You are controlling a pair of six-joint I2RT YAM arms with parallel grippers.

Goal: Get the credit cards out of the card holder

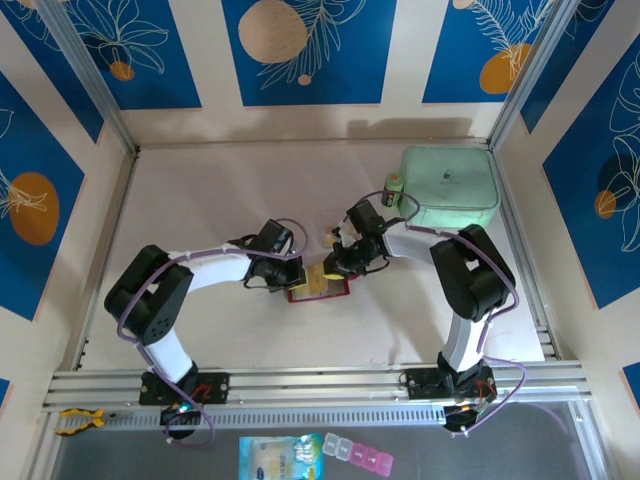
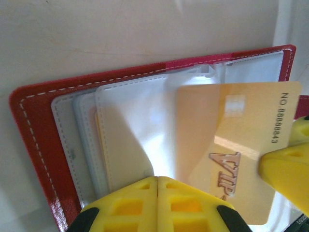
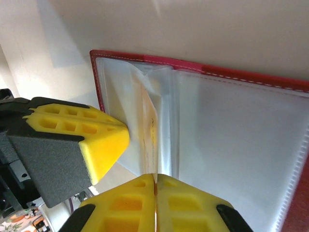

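credit card point(image 2: 231, 140), "VIP", "NO." and digits

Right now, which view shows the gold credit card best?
Left wrist: the credit card faces the camera, its lettering and number readable, partly out of the card holder. Right wrist sees its edge; top external shows a small tan patch.

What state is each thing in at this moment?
card holder, open, lying flat.
credit card, pinched in the right hand, one end still among the clear pockets.
left hand, shut at the clear pockets' edge.
right hand, shut on the credit card.
mint green case, closed.
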